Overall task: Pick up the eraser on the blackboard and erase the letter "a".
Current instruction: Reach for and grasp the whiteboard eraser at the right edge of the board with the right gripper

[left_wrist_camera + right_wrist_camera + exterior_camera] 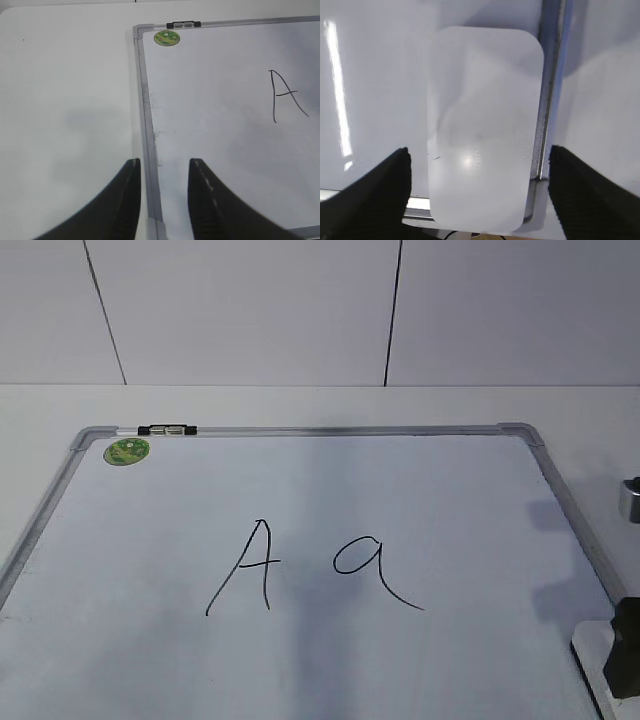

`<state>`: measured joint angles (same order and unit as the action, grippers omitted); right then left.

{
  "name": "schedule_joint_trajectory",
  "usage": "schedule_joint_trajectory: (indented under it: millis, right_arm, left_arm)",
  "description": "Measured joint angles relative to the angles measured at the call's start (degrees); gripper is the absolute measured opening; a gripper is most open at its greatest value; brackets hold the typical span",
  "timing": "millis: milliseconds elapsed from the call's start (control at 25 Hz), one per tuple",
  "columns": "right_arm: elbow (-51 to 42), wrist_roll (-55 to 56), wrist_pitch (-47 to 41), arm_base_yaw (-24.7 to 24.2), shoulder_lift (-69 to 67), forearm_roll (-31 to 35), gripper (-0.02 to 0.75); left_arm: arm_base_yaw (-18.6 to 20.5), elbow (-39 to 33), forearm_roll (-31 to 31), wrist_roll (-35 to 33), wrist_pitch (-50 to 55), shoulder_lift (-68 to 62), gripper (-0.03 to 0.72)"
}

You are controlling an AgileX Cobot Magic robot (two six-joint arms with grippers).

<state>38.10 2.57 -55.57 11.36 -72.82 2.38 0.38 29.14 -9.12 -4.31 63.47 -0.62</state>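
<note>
The blackboard (400, 490) is a white board with a grey frame, lying flat on the table. The letter "a" (370, 565) is written right of centre, next to a capital "A" (250, 565). The eraser (482, 125), a white oblong block, lies on the board by its right frame near the front corner; it also shows in the exterior view (590, 640). My right gripper (479, 151) is open above it, one finger on each side, not touching it; it shows at the right edge of the exterior view (625, 645). My left gripper (164, 162) is open and empty over the board's left frame (149, 130).
A round green sticker (126, 450) and a black-and-silver clip (167, 429) sit at the board's far left corner. White table (320, 405) surrounds the board, with a white wall behind. The capital "A" (287, 95) shows in the left wrist view.
</note>
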Motion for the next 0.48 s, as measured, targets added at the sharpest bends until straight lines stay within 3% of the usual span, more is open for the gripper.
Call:
schedule_joint_trajectory:
  millis: [480]
  right_arm:
    - [0.00, -1.10, 0.40, 0.00, -0.19, 0.16, 0.654]
  left_arm:
    - [0.00, 0.00, 0.00, 0.00, 0.00, 0.00, 0.251]
